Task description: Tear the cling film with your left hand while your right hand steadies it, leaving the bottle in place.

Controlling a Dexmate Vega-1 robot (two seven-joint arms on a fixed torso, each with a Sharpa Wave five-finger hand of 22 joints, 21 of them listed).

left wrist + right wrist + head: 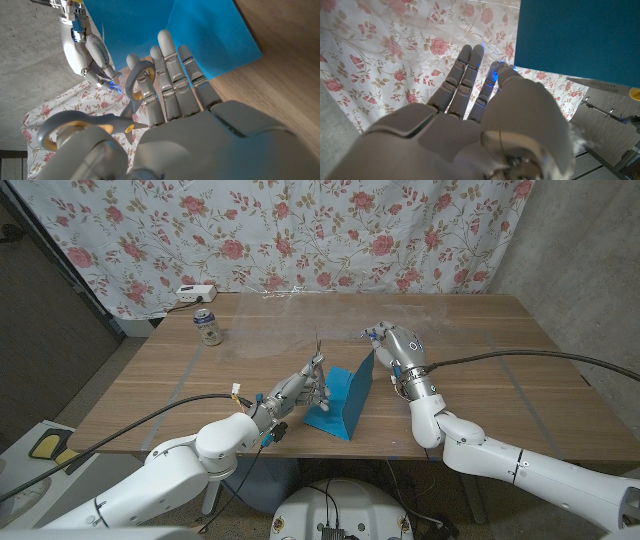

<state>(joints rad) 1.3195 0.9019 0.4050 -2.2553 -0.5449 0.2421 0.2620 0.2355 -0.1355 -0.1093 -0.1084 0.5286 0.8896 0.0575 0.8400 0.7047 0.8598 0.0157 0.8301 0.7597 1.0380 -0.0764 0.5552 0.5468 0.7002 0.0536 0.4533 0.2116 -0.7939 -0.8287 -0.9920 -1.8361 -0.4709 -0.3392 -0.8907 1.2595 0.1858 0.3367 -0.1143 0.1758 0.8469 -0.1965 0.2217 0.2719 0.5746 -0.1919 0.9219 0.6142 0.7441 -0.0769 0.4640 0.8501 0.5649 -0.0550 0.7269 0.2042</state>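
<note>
Blue sheet (pixel 343 396) stands pinched at its top corner by my right hand (pixel 392 345). My left hand (pixel 296 393) grips scissors (pixel 316 365) (grey handles, blades up) beside it.

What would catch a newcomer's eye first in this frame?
A bright blue sheet stands folded at the wooden table's near middle, its top corner pinched by the right hand. The left hand holds grey-handled scissors at the sheet's other edge. A small drink can stands at the far left.
</note>
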